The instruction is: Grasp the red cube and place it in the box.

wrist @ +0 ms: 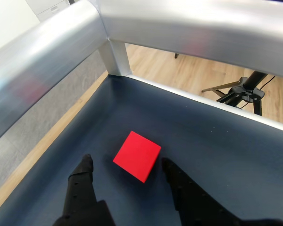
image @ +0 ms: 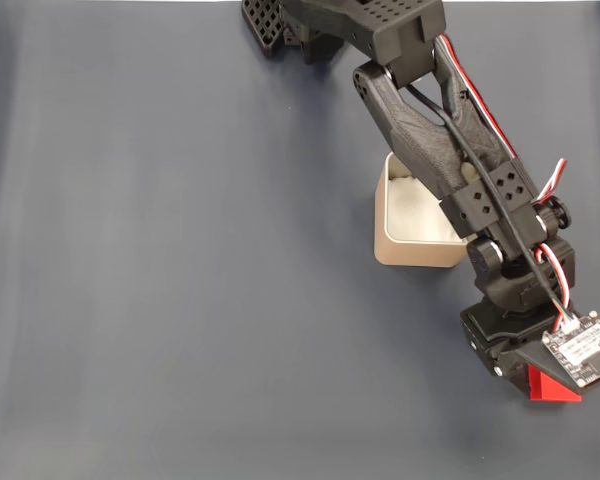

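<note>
The red cube (wrist: 137, 156) is lying on the dark blue tabletop (wrist: 217, 141), turned so that one corner is pointing toward the camera in the wrist view. The two black fingers (wrist: 82, 181) are standing spread wide apart, one on each side of the cube, and neither is touching it; the gripper (wrist: 126, 162) is sitting low, with its tips level with the cube's near edges. In the fixed view only a red corner of the cube (image: 552, 385) is peeking out from under the arm's end, near the lower right of the tabletop (image: 180, 280). The box (image: 417, 222), beige with white lining, is sitting farther up the picture, well apart from the cube, and the black arm (image: 430, 130) is crossing over its right side. In the wrist view a silver metal frame (wrist: 179, 28) is running along the tabletop's edge, and a black tripod (wrist: 243, 92) is standing on the wooden floor (wrist: 188, 75) beyond it.
</note>
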`<state>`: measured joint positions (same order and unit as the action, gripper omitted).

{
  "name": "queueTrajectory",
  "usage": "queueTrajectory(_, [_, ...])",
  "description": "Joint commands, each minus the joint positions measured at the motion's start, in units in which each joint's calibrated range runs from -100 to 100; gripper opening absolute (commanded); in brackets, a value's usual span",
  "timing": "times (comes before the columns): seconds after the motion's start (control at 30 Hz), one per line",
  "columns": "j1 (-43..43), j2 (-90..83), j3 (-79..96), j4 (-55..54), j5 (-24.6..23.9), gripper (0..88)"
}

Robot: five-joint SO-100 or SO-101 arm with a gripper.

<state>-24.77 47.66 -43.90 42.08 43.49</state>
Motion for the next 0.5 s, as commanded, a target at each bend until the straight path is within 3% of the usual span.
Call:
queueTrajectory(0.0, [-0.3, -0.7, -3.3, -0.8, 0.0, 37.0])
queueTrajectory(0.47, [-0.3, -0.5, -3.3, -1.3, -0.2, 36.7])
